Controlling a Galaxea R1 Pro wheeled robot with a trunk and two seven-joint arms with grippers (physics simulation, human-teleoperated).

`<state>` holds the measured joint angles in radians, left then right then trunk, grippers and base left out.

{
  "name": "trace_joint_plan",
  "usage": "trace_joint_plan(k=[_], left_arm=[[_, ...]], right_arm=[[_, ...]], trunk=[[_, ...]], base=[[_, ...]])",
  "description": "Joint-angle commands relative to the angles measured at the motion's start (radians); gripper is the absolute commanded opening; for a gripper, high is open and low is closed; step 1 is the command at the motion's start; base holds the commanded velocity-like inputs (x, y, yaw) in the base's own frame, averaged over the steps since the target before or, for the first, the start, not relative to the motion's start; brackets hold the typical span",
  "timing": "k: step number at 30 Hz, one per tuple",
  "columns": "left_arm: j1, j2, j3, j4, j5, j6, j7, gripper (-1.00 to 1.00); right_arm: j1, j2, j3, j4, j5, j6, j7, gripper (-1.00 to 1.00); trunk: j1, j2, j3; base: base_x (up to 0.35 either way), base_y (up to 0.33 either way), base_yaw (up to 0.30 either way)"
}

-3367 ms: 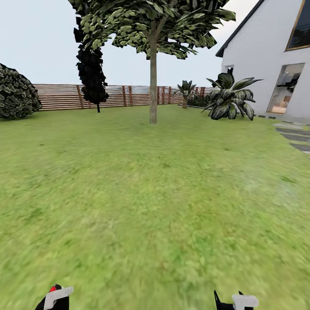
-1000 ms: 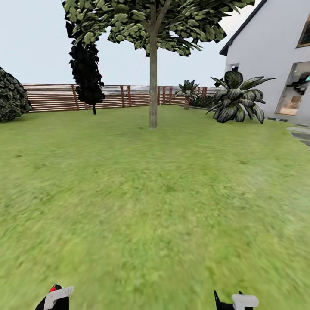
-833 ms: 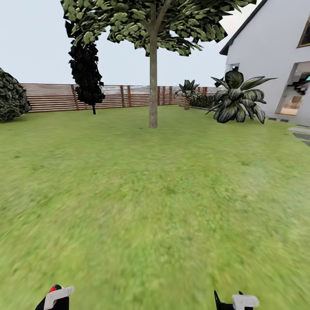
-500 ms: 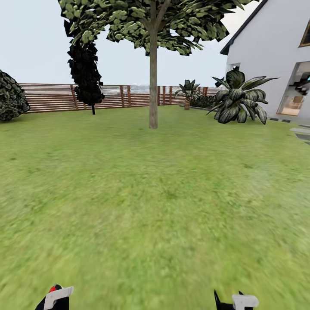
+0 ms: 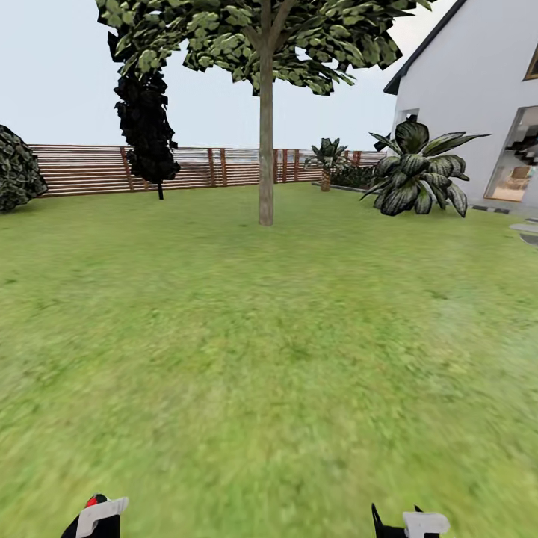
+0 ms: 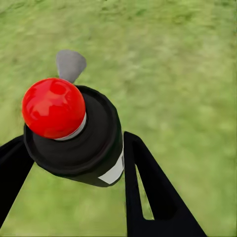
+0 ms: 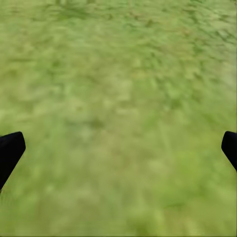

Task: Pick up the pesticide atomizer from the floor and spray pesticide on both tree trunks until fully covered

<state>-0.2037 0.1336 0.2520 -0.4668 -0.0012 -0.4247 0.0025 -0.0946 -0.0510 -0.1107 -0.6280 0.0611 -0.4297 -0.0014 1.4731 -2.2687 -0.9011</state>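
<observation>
No readable text anywhere

The white band on the pesticide atomizer [image 6: 94, 143] is blank, and the house wall [image 5: 463, 97] and the fence [image 5: 97, 168] carry no lettering, numbers or signs.

The left gripper [image 6: 74, 163] is held low at the robot's left, its two black fingers [image 6: 148, 197] clamped on the pesticide atomizer [image 6: 74, 133]. The right gripper [image 7: 118, 148] hangs low at the right, fingers spread wide, holding nothing.
</observation>
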Motion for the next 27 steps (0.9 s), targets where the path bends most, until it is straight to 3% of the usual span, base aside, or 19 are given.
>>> trace_joint_plan(k=[1, 27], left_arm=[[-0.001, 0.000, 0.001, 0.001, 0.000, -0.003, 0.001, -1.00], [-0.001, 0.000, 0.001, 0.001, 0.000, -0.003, 0.001, -1.00]], right_arm=[[-0.001, 0.000, -0.003, 0.001, 0.006, -0.003, 0.000, 1.00], [0.000, 0.000, -0.002, -0.001, 0.006, -0.003, 0.000, 1.00]], trunk=[[0.000, 0.000, -0.001], [0.000, 0.000, -0.001]], base=[[0.338, 0.000, 0.000], [0.338, 0.000, 0.000]])
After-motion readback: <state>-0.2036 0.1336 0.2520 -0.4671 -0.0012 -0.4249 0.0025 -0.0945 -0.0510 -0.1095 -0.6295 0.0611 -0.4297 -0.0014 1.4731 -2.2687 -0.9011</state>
